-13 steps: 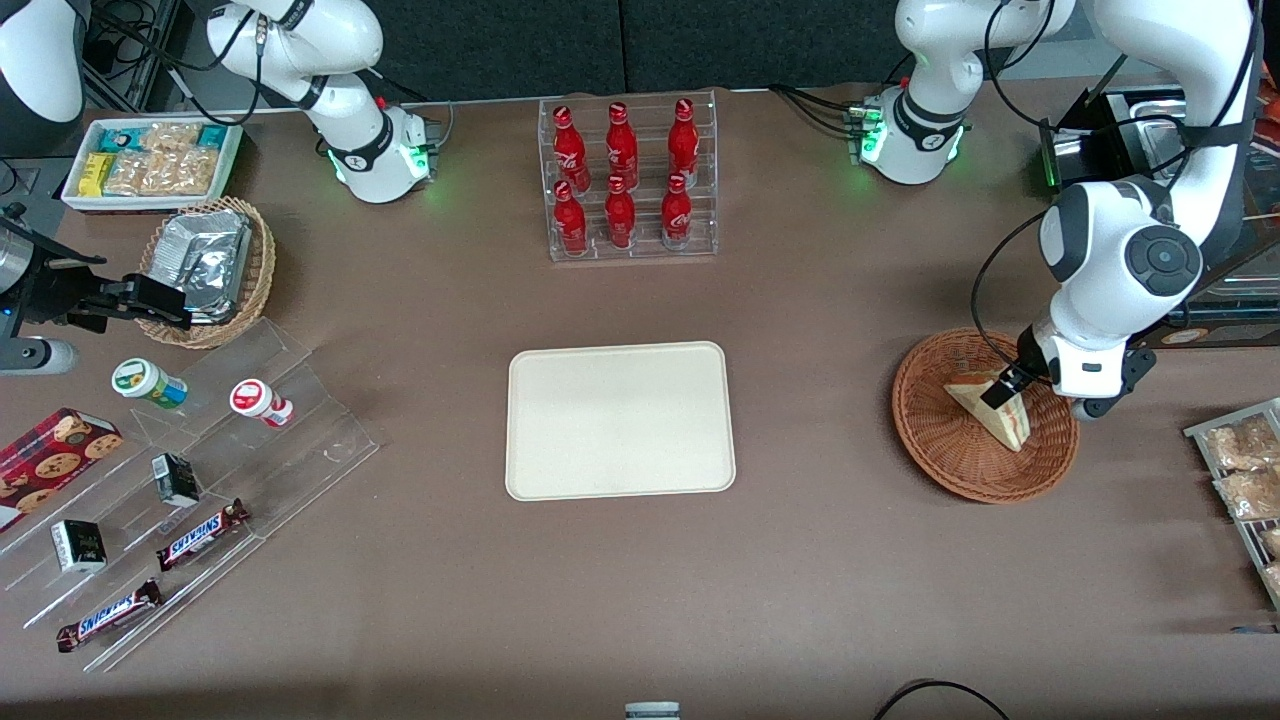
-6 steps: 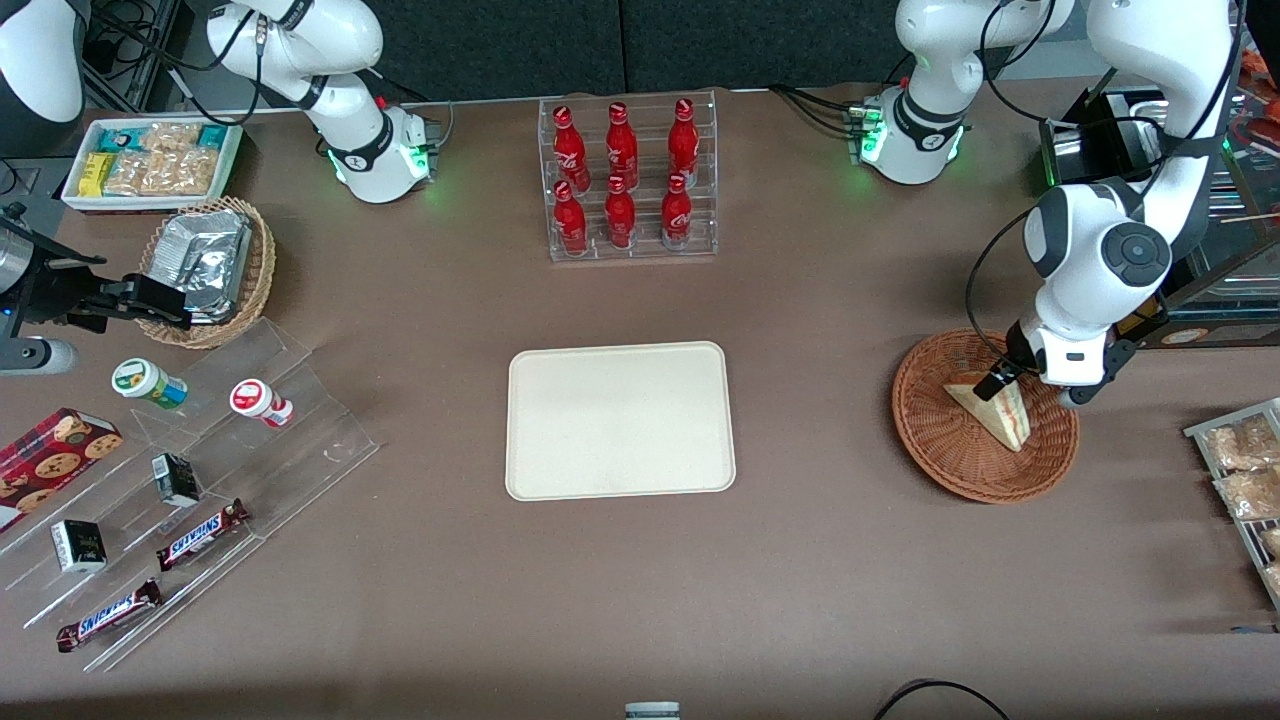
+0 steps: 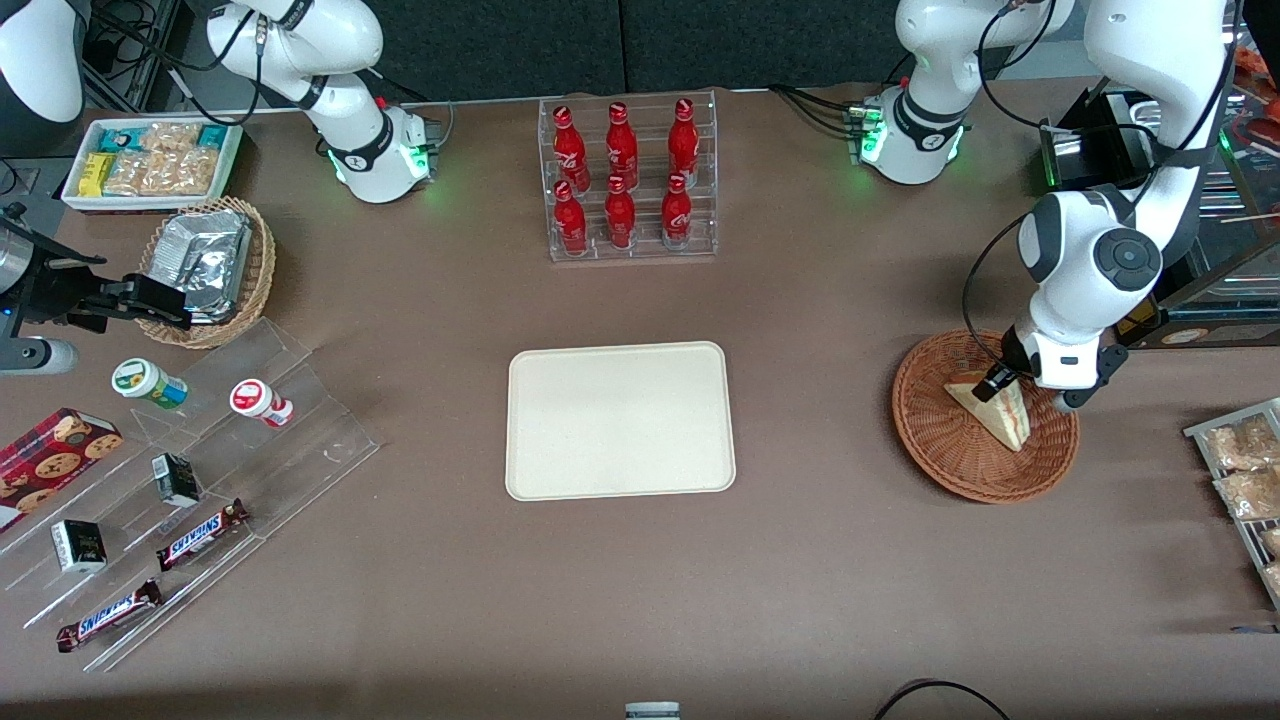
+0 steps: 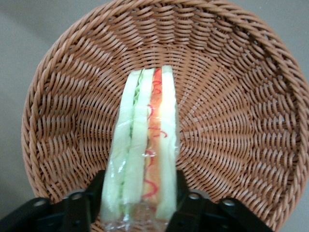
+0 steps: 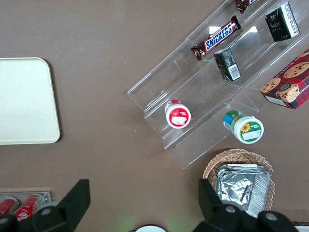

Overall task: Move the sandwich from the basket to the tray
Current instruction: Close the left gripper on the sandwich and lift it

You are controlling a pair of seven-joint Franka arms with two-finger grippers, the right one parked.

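Note:
The sandwich (image 3: 1002, 420) is a wrapped wedge of pale bread with red and green filling, lying in the round reddish-brown wicker basket (image 3: 940, 450) toward the working arm's end of the table. My left gripper (image 3: 994, 385) is down in the basket at the sandwich's wide end. In the left wrist view the gripper (image 4: 140, 186) has one black finger (image 4: 99, 186) against each side of the sandwich (image 4: 145, 130), which still rests on the basket (image 4: 231, 96). The cream tray (image 3: 620, 420) lies bare at the table's middle, apart from the basket, and shows in the right wrist view (image 5: 24, 101).
A clear rack of red bottles (image 3: 628, 180) stands farther from the camera than the tray. Snack packets (image 3: 1245, 470) lie beside the basket at the table's edge. A clear stepped stand with snacks (image 3: 200, 480), a tan basket of foil packets (image 3: 205, 265) and a white snack box (image 3: 150, 165) lie toward the parked arm's end.
The left arm's wrist and elbow shifted a little toward the parked arm's end and the gripper settled at the sandwich's wide end. The sandwich and basket have not moved.

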